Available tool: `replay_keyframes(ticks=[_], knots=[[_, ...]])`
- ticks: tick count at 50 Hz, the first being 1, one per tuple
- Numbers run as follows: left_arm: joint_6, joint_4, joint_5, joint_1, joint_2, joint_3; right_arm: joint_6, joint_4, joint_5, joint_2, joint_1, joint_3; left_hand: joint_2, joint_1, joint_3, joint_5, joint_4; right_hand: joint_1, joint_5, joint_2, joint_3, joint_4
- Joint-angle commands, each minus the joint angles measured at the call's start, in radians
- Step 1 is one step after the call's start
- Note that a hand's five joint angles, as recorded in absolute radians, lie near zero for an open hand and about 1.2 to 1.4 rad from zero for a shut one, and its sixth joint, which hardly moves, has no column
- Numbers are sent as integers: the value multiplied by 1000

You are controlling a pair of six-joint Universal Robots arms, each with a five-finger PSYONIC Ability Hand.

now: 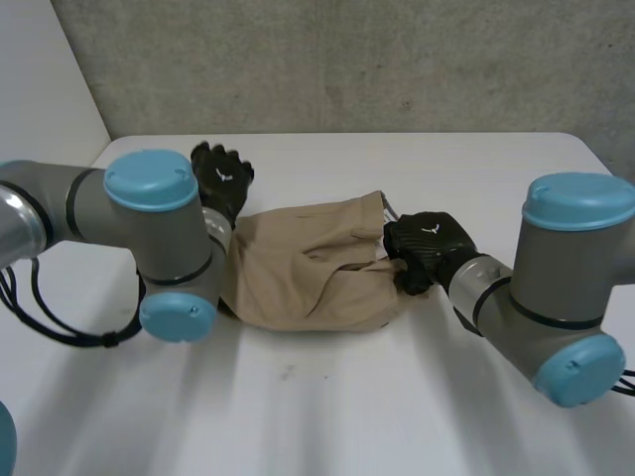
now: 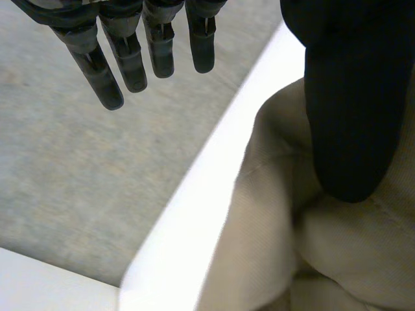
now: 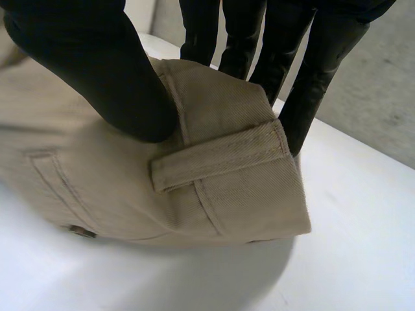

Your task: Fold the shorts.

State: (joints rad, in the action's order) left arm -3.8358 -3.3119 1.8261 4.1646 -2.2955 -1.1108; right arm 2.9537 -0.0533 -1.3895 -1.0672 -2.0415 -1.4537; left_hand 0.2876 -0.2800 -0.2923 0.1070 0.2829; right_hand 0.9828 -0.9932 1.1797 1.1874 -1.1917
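And there were the shorts [image 1: 308,263], tan and bunched up in the middle of the white worktop [image 1: 397,397], with one of my arms at each side. My left arm [image 1: 149,223] came in bent sharply at the elbow, and my left robot hand [image 1: 220,178] sat at the far left edge of the cloth. From that wrist, its fingers [image 2: 130,61] were straight and spread, reaching out past the worktop's edge and holding nothing. Only the thumb [image 2: 350,110] hung over the fabric, so that hand was open.

Over on the other side, my right arm [image 1: 556,288] reached in low from the right. My right robot hand [image 1: 427,248] was clamped on the shorts' right edge. Up close, the thumb [image 3: 110,71] pressed down on top of the waistband, right beside a belt loop [image 3: 220,155]. The fingers [image 3: 318,71] stood behind the cloth, pinching it between them.
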Motion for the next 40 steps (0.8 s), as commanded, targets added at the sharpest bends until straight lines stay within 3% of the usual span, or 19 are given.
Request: replay_keyframes(ticks=[1,11,19,25,32,40], knots=[[74,41,-11,3,175,-173,15,-25,-79,65,0,41,-30,23,35,-24,-25,413,-229,217,209,-205],[246,51,-137,29,537,-472,108,-23,-83,102,11,108,8,-16,-3,14,13,413,-229,217,209,-205],[306,51,-199,32,754,-739,119,-22,-86,104,12,119,290,-297,-285,296,294,413,-229,217,209,-205],[358,52,-200,29,800,-865,120,-17,-86,101,12,125,495,-503,-491,501,500,413,-229,217,209,-205],[418,37,-194,45,774,-931,120,-11,-83,89,14,124,413,-421,-409,419,418,413,-229,217,209,-205],[452,22,-194,104,624,-882,117,-2,-82,50,14,104,405,-412,-400,411,409,413,-229,217,209,-205]])
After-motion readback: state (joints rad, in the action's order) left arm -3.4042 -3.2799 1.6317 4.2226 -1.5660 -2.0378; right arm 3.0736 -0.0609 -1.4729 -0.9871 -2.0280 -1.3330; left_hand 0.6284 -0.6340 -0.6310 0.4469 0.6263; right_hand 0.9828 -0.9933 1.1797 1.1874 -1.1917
